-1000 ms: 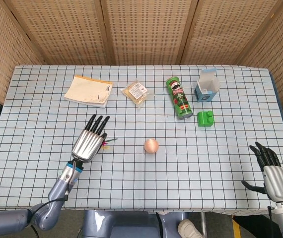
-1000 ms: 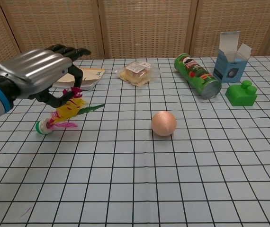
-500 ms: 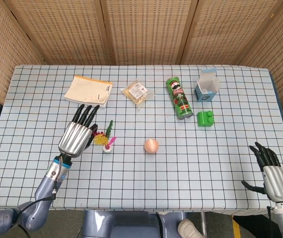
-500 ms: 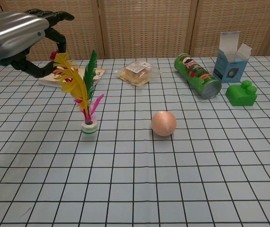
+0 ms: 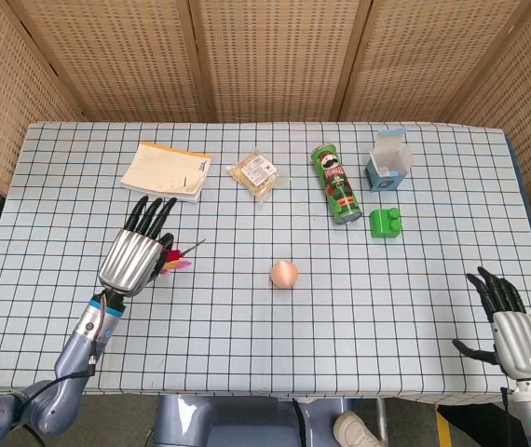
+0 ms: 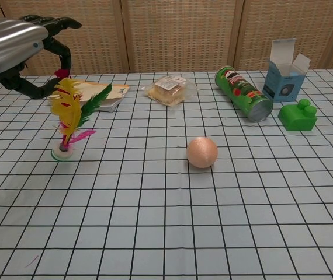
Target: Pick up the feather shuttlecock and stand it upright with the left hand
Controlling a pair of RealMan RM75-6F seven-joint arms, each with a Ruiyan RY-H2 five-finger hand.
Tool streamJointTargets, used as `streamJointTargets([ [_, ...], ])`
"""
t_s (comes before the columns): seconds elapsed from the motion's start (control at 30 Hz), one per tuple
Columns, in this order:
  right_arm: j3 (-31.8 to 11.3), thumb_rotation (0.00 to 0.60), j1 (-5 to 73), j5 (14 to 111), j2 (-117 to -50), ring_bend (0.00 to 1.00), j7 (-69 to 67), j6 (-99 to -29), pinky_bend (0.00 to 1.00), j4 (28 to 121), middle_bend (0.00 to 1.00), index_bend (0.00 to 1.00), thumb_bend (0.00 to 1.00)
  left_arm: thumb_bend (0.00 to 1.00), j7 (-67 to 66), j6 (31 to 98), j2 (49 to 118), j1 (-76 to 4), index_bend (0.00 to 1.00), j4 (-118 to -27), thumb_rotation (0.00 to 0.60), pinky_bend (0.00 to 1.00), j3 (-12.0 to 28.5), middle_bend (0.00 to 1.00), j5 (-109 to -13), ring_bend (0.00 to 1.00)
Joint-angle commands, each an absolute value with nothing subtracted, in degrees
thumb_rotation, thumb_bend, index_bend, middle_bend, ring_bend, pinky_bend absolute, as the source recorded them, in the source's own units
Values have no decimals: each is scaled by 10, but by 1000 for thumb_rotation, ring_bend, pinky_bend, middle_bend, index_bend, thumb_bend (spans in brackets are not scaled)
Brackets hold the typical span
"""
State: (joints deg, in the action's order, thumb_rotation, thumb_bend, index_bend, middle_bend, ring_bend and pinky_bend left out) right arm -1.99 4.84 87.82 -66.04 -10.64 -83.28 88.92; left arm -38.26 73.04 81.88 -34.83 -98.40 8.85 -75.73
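The feather shuttlecock (image 6: 68, 114) hangs nearly upright from my left hand above the checked table, its white and green base (image 6: 62, 153) down and its yellow, green and pink feathers up. My left hand (image 6: 16, 45) hovers over it, and thumb and a finger pinch the red feather tip. From the head view the left hand (image 5: 136, 254) hides most of the shuttlecock (image 5: 178, 257); only some feathers stick out to its right. My right hand (image 5: 508, 321) rests at the table's front right edge, fingers apart, holding nothing.
An orange ball (image 6: 202, 152) lies right of the shuttlecock. Along the far side sit a notepad (image 5: 166, 171), a wrapped snack (image 5: 255, 173), a lying green can (image 5: 336, 183), a blue open box (image 5: 388, 161) and a green brick (image 5: 387, 223).
The shuttlecock went from lying on its side to hanging by its feather tip from my left hand. Since half a second ago its base has swung left under my left hand, which has drawn back slightly.
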Motion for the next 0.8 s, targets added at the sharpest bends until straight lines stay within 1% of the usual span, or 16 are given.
streamJointTargets([
  [0.03,-20,600,48,878,-661,0,-106,-833,0,889,0,2,40,568,-379,729,821,-347,698,-980,600,0,86,0,-758,0],
  [0.63,-20,600,49,876,-662,0,-105,-829,0,889,0,2,40,564,-354,727,829,-336,693,-947,600,0,73,0,-770,0],
  [0.7,-20,600,50,874,-662,0,-106,-826,0,888,0,2,40,535,-351,726,829,-336,667,-944,600,0,72,0,-769,0],
  [0.8,-20,600,51,873,-662,0,-105,-825,0,889,0,2,40,418,-346,725,829,-334,527,-941,600,0,70,0,-771,0],
])
